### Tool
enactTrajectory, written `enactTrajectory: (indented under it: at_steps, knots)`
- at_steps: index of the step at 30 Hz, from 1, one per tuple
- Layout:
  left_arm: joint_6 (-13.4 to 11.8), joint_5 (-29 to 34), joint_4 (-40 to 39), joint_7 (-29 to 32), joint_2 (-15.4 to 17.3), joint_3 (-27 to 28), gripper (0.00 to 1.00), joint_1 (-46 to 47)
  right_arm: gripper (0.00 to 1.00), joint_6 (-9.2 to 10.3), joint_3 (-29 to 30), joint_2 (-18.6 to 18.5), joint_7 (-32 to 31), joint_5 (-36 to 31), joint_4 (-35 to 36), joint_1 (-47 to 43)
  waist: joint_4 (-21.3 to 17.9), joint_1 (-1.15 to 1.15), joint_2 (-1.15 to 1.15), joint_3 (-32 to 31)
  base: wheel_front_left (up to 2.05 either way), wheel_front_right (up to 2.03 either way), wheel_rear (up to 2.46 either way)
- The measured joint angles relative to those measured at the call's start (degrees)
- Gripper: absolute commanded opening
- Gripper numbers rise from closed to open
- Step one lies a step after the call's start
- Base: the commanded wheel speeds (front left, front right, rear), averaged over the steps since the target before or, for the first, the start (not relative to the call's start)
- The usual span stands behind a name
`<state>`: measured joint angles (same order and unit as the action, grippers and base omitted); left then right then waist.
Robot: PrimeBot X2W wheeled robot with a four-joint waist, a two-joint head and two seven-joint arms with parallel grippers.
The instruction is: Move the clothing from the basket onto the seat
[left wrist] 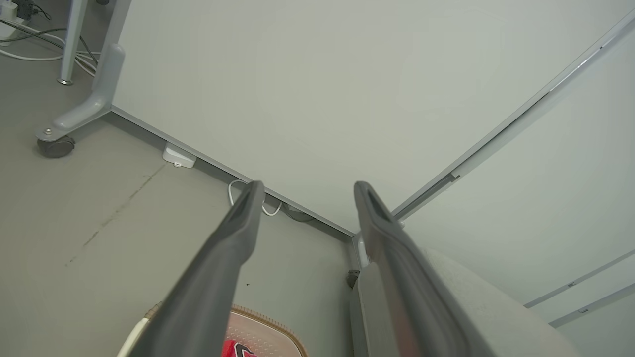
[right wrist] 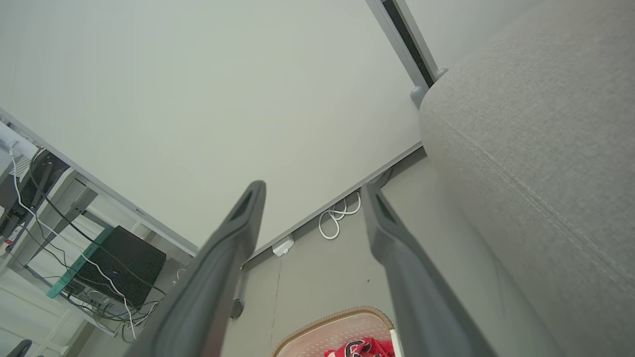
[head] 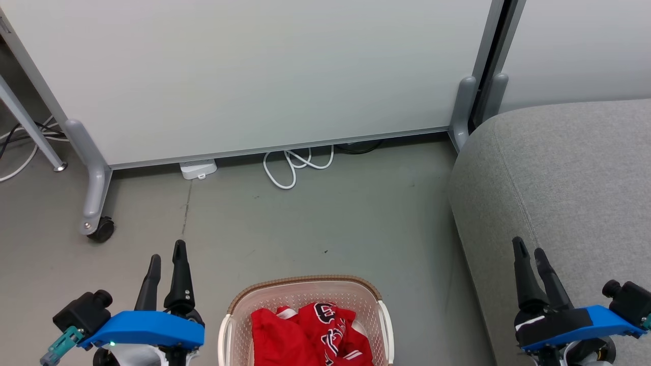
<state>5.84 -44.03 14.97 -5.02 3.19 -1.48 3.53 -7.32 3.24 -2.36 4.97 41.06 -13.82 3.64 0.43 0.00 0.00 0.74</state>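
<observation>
From the head view, you have the clothing point(head: 310, 335) lying crumpled inside the basket point(head: 305, 290), piled against its near part with the far wall bare. I count two red pieces with white trim: a plain red one on the left and one on the right with big black-and-white lettering. The one basket is cream plastic, rounded, pierced with small holes, and has a brown woven-look rim. It stands on the smooth grey floor point(head: 325, 223), near the side of the seat point(head: 569, 178) but apart from it, and well apart from the pale panel point(head: 254, 76) behind. The one seat is grey woven fabric with rounded edges and a stitched seam, and nothing lies on it. A looped white cable point(head: 295, 168) lies at the panel's foot. Your left tool point(head: 167, 253) hangs over the floor left of the basket, and your right tool point(head: 528, 247) hangs over the seat's near edge. Each has two long dark tapered fingers on a blue mount. In the left wrist view, that tool's two fingers stand spread with a clear gap, released and holding nothing. Below them you see a slice of the woven rim, a scrap of red cloth, and the seat's rounded corner. In the right wrist view, the right tool's fingers are likewise parted and empty. The seat's seamed fabric runs down the right side, and the basket with its red clothing sits at the bottom edge.
</observation>
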Motion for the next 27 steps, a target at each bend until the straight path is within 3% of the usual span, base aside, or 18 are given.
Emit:
enactTrajectory:
  at_steps: [27]
  knots:
    - [-1.27,17.95,3.83,-4.25,0.74,-3.28,1.0,1.46,1.0,-0.07,-1.4,-0.1,4.22,-18.78,-1.59,0.32,0.1,0.0,0.0,0.44,0.0,0.0,0.0]
